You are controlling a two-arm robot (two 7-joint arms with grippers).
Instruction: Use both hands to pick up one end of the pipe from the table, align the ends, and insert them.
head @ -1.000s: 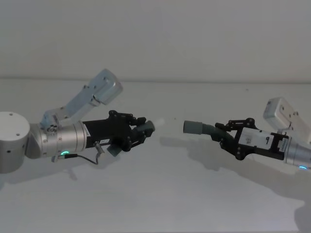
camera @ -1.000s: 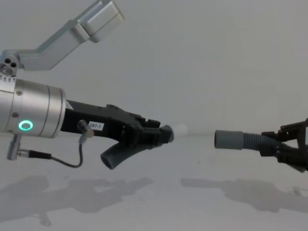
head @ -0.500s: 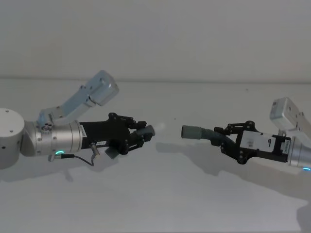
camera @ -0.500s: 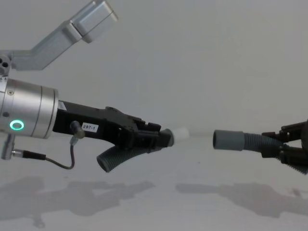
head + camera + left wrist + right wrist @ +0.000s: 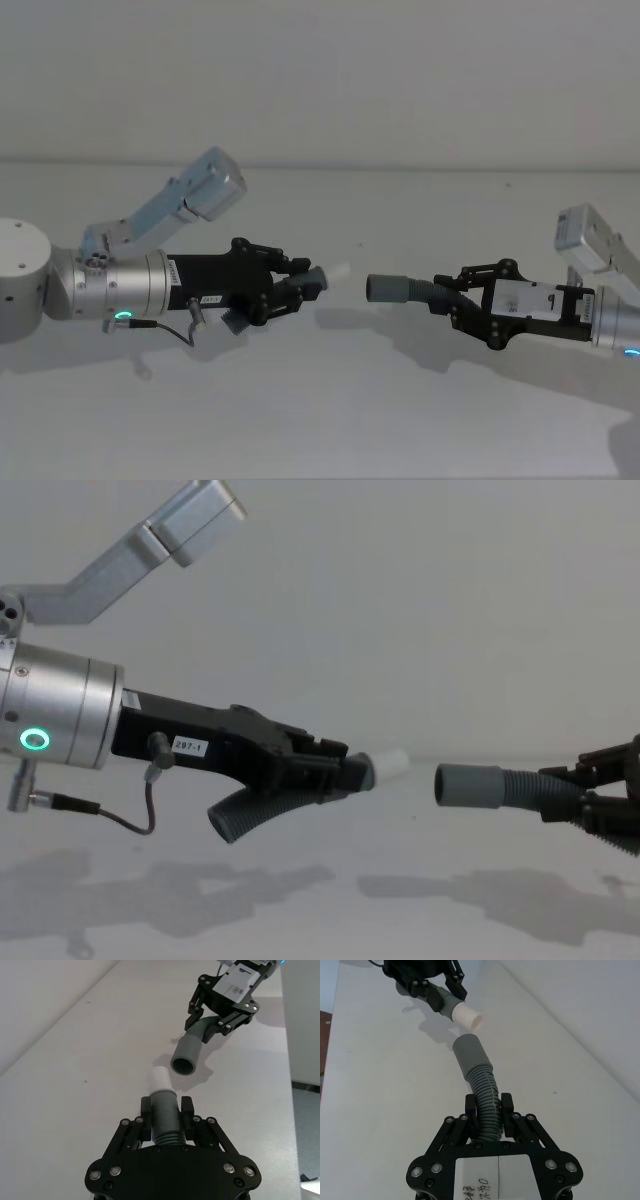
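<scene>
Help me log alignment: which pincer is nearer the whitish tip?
Left. The left pincer grips its hose just behind the whitish tip; the right pincer is across the gap.

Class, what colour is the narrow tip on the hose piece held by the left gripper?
The tip is white; the left wrist view shows it best.

The ribbed pipe (image 5: 484,1085) is dark grey, its tip (image 5: 468,1017) whitish, the table (image 5: 320,420) white.

An open gap separated the whitish tip (image 5: 392,763) from the grey cuff (image 5: 468,785) — nearly in line, not touching. The left gripper (image 5: 305,285), clamped on the left hose piece (image 5: 250,815), and the right gripper (image 5: 447,297), on the right hose piece (image 5: 525,790), bounded it; the table (image 5: 330,420) lay beneath.
</scene>
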